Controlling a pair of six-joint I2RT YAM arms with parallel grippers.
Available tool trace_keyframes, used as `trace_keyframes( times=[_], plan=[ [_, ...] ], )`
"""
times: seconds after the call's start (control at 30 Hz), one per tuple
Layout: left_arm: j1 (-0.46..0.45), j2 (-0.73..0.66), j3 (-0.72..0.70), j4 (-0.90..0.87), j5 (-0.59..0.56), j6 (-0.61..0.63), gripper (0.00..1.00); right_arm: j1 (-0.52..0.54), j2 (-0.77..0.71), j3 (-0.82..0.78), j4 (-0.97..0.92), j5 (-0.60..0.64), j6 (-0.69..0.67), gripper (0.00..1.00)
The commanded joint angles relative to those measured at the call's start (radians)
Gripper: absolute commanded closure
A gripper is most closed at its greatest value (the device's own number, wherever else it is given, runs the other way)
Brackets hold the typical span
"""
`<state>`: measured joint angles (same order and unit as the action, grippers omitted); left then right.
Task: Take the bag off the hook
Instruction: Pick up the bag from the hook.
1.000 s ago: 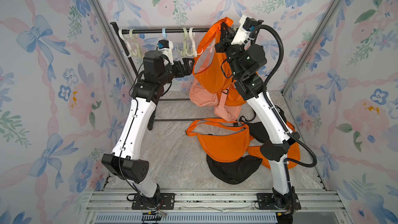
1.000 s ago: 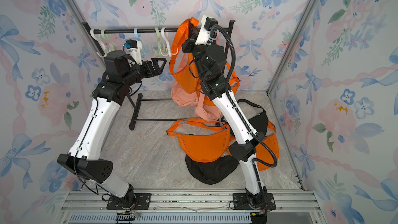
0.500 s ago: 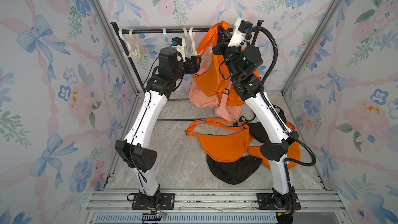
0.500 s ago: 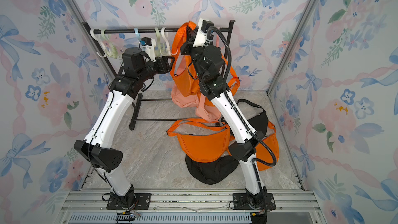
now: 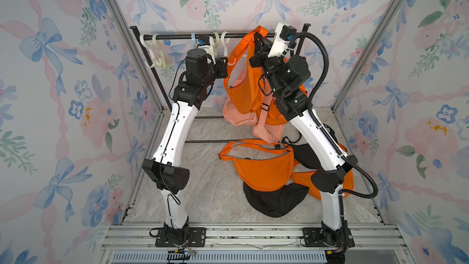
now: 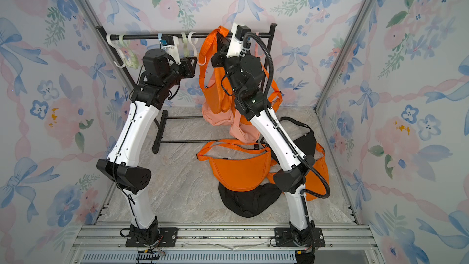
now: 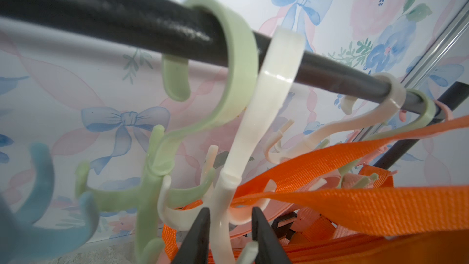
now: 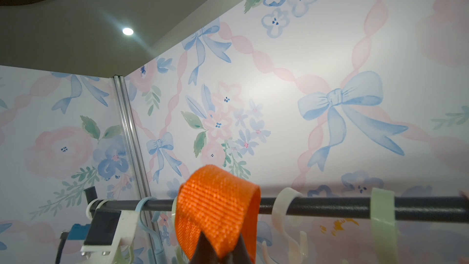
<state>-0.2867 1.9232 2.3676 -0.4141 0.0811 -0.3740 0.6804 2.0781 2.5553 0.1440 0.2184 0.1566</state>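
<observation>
An orange bag (image 5: 245, 90) hangs at the rack's right half in both top views. My right gripper (image 8: 220, 245) is shut on its orange strap (image 8: 215, 204), and the strap's loop (image 5: 261, 31) stands just above the black rail (image 5: 177, 37). A white hook (image 7: 256, 128) hangs from the rail beside the bag and also shows as the white hook (image 6: 200, 58) in a top view. My left gripper (image 7: 231, 209) straddles the hook's stem. One finger touches the stem and a gap shows at the other. Orange strap (image 7: 355, 199) runs past the hook's lower prongs; whether it rests on one is unclear.
More green, white and blue hooks (image 5: 160, 57) hang along the rail. Pink bags (image 5: 238, 115) hang behind the orange one. On the floor lie an orange bag (image 5: 261, 171), black bags (image 5: 274, 199) and another orange bag under my right arm. Patterned walls stand close around.
My left arm has swung right to the white hook and its jaws have narrowed around the stem. My right gripper has kept the strap loop just above the rail.
</observation>
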Motion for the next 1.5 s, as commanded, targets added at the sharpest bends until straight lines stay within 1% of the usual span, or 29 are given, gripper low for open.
trace_keyframes(
  times=[0.0, 0.1, 0.23, 0.33, 0.4, 0.5, 0.53, 0.57, 0.67, 0.73, 0.8, 0.87, 0.93, 1.0, 1.1, 1.27, 1.33, 1.47],
  plan=[
    [0.031, -0.022, 0.013, 0.009, -0.014, 0.015, 0.73, 0.017, -0.019, 0.003, 0.083, -0.013, 0.015, 1.0],
    [0.059, -0.039, 0.006, 0.005, 0.001, 0.014, 0.73, 0.023, 0.002, 0.018, 0.106, -0.007, 0.016, 1.0],
    [0.079, -0.059, -0.017, 0.005, 0.018, 0.015, 0.74, 0.032, 0.056, 0.078, 0.127, 0.012, 0.014, 1.0],
    [0.085, -0.074, -0.039, 0.004, 0.034, 0.019, 0.74, 0.041, 0.129, 0.169, 0.14, 0.036, -0.001, 1.0],
    [0.088, -0.085, -0.058, 0.005, 0.033, 0.023, 0.74, 0.05, 0.175, 0.234, 0.116, 0.054, -0.018, 1.0],
    [0.1, -0.103, -0.085, 0.006, 0.042, 0.021, 0.72, 0.06, 0.182, 0.246, 0.065, 0.047, -0.033, 1.0],
    [0.102, -0.11, -0.094, 0.005, 0.046, 0.017, 0.68, 0.064, 0.166, 0.227, 0.056, 0.042, -0.039, 1.0],
    [0.103, -0.117, -0.102, 0.005, 0.05, 0.014, 0.61, 0.068, 0.149, 0.199, 0.057, 0.034, -0.042, 1.0],
    [0.104, -0.145, -0.128, 0.007, 0.078, -0.001, 0.35, 0.079, 0.056, 0.068, 0.087, -0.003, -0.051, 1.0],
    [0.104, -0.173, -0.156, 0.006, 0.099, -0.016, 0.15, 0.09, -0.023, -0.038, 0.098, -0.03, -0.053, 1.0],
    [0.102, -0.214, -0.201, 0.006, 0.101, -0.027, 0.02, 0.101, -0.107, -0.151, 0.106, -0.054, -0.051, 1.0],
    [0.099, -0.263, -0.261, 0.007, 0.094, -0.032, 0.02, 0.116, -0.202, -0.291, 0.136, -0.073, -0.051, 1.0],
    [0.097, -0.329, -0.334, 0.008, 0.079, -0.036, 0.02, 0.138, -0.306, -0.45, 0.187, -0.076, -0.059, 1.0],
    [0.096, -0.402, -0.412, 0.016, 0.061, -0.039, 0.02, 0.163, -0.395, -0.578, 0.222, -0.072, -0.074, 1.0],
    [0.093, -0.544, -0.553, 0.058, 0.0, -0.061, 0.02, 0.205, -0.51, -0.722, 0.25, -0.064, -0.084, 1.0],
    [0.094, -0.77, -0.79, 0.122, -0.109, -0.087, 0.02, 0.276, -0.612, -0.881, 0.255, -0.053, -0.068, 1.0],
    [0.093, -0.85, -0.873, 0.127, -0.169, -0.096, 0.02, 0.302, -0.621, -0.918, 0.25, -0.055, -0.051, 1.0],
    [0.094, -0.956, -0.982, 0.127, -0.247, -0.094, 0.02, 0.352, -0.611, -0.962, 0.235, -0.076, -0.003, 1.0]
  ],
)
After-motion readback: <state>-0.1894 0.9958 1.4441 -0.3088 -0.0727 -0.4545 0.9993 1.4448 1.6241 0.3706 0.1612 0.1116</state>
